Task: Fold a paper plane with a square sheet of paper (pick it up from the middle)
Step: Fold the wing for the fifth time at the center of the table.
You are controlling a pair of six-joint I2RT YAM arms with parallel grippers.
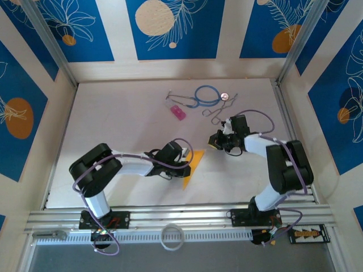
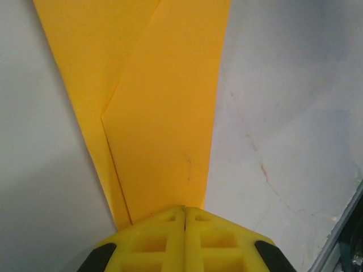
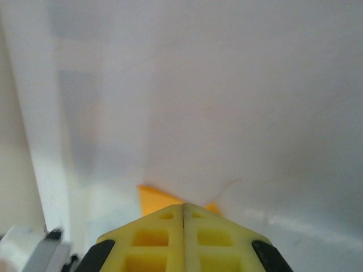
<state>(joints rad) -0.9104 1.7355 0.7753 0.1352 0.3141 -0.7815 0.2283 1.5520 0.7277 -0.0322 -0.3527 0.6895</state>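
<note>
Left wrist view sets the paper plane (image 2: 164,113) straight ahead of my clenched left gripper (image 2: 184,209), long axis running away; my right gripper (image 3: 182,207), clenched too, sits farther off.

On the far part of the white surface (image 1: 125,124), a small pink block (image 1: 178,112) lies just left of a looped blue stethoscope (image 1: 197,97); metal forceps (image 1: 222,107) lie just right of it. A white ring (image 1: 162,237) rests by the near aluminium rail (image 1: 198,218). Blue leaf-patterned panels (image 1: 170,28) line the walls
</note>
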